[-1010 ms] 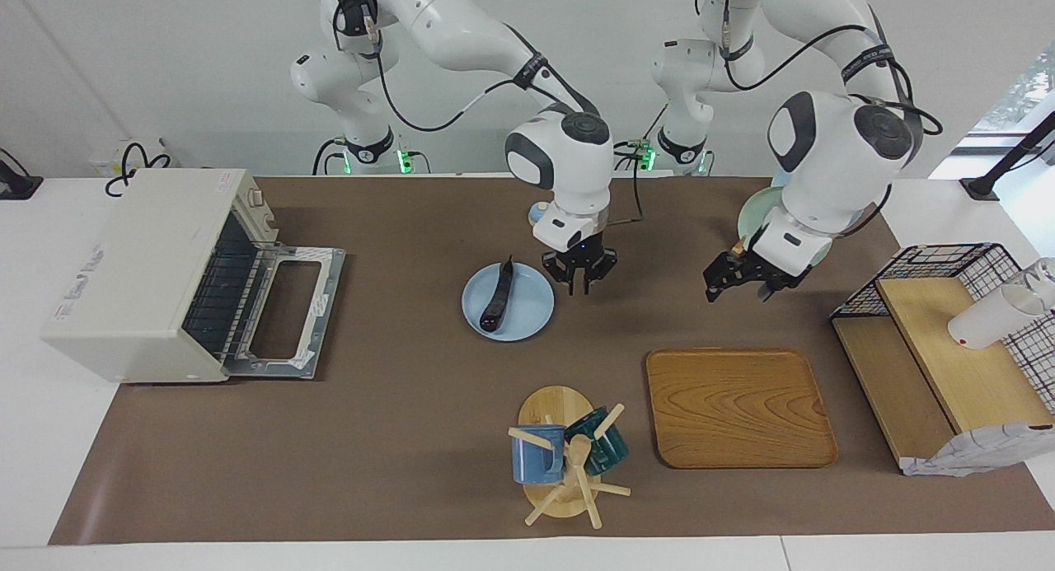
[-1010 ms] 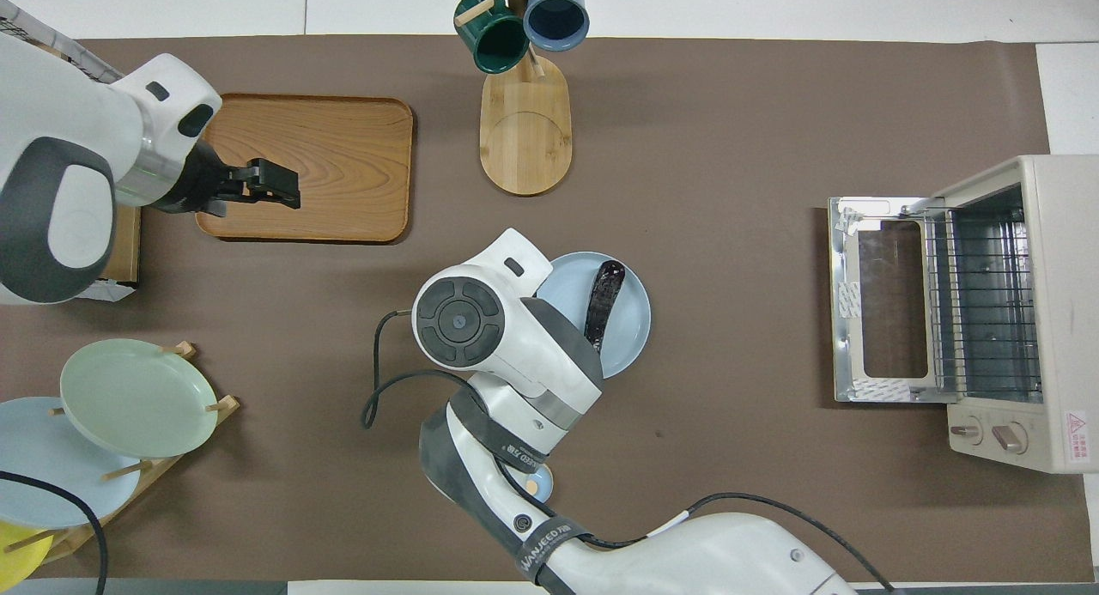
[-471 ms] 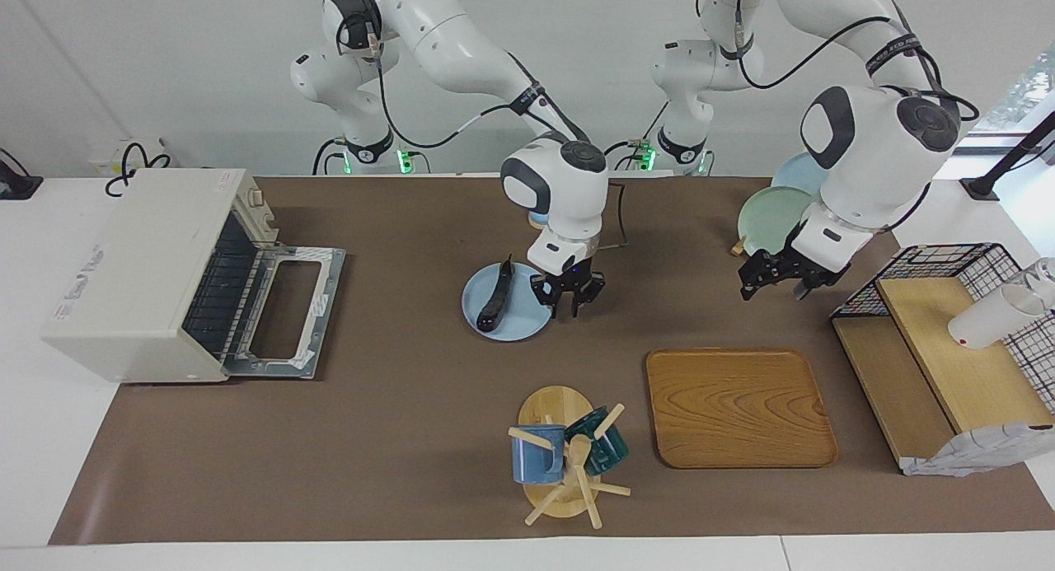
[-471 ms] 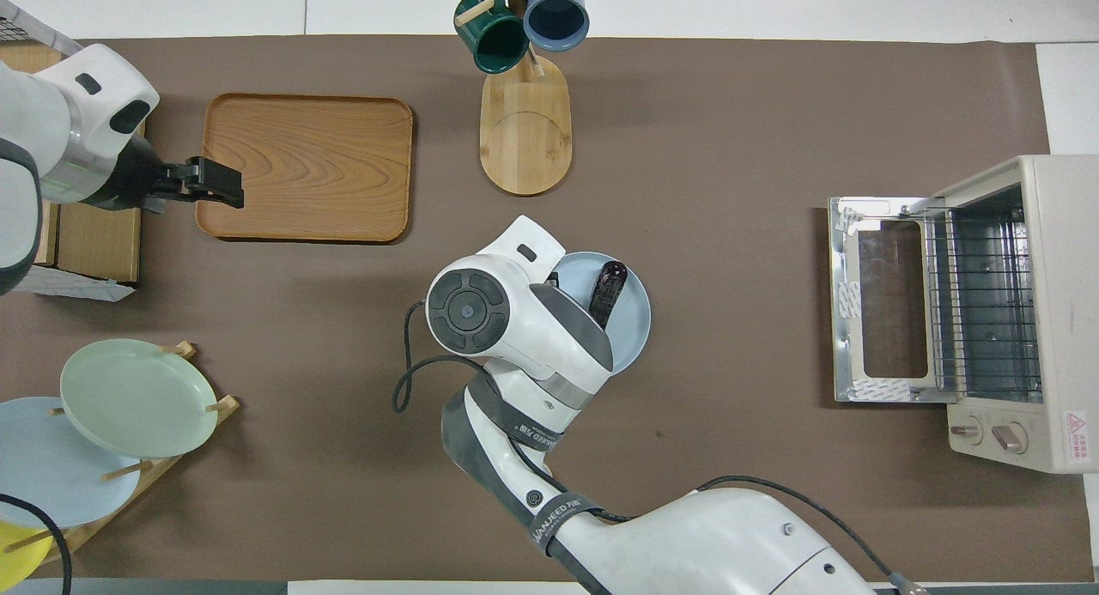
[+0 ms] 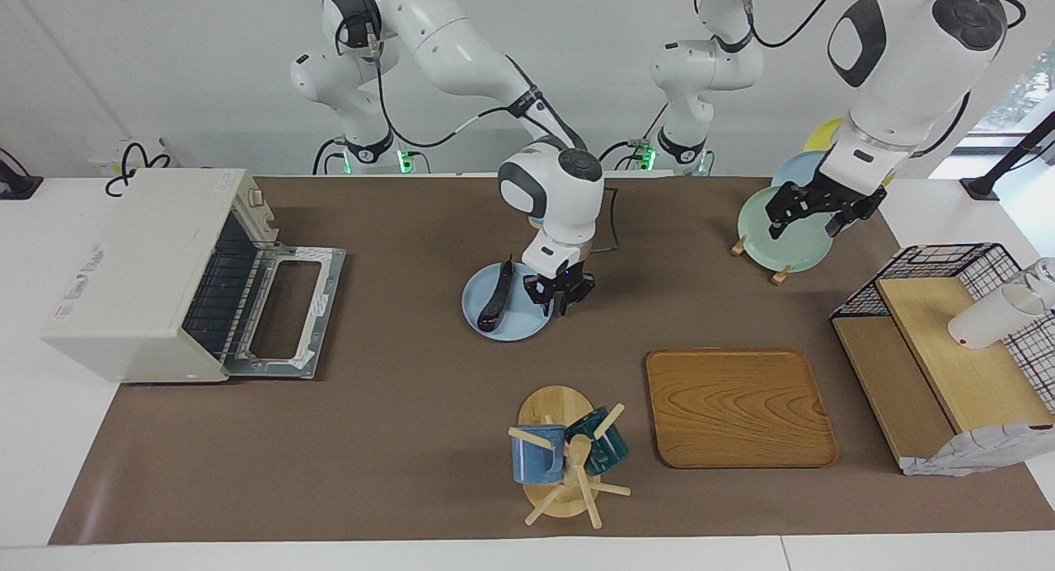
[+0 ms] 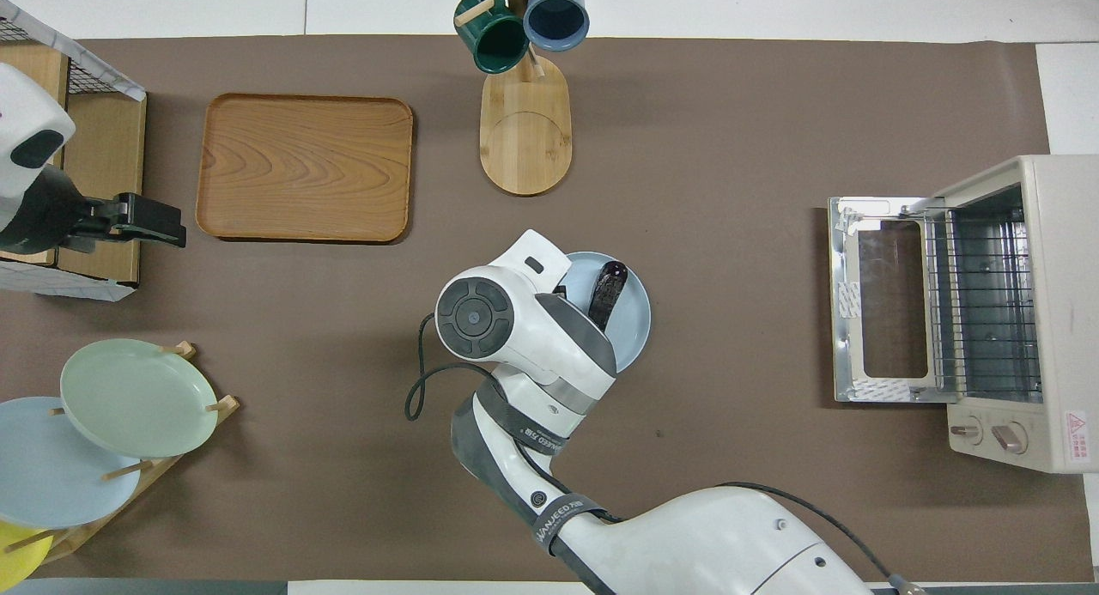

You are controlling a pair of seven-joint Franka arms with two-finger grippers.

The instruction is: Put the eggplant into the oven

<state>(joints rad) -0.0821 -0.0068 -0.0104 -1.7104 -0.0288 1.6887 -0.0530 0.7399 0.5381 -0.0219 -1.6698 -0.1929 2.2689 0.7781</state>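
The eggplant [image 5: 497, 295] lies dark and glossy on a light blue plate [image 5: 515, 328] in the middle of the table; it also shows in the overhead view [image 6: 608, 290]. My right gripper [image 5: 559, 299] is partly open, closing, and points down low over the plate's rim, beside the eggplant and apart from it, toward the left arm's end. The off-white oven [image 5: 136, 262] stands at the right arm's end of the table. Its door [image 5: 288, 311] is dropped open and the rack [image 6: 987, 307] shows inside. My left gripper [image 5: 812, 221] is open, empty and raised over the left arm's end of the table.
A rack with a green plate [image 5: 783, 233] and other plates stands near the left arm's base. A wooden tray [image 5: 738, 406] and a mug tree [image 5: 565, 456] lie farther from the robots. A black wire basket with wooden boards [image 5: 948, 348] stands at the left arm's end.
My right gripper has come down and moved closer to the eggplant over the plate. My left arm has lifted and drawn back from the wooden tray toward the left arm's end.
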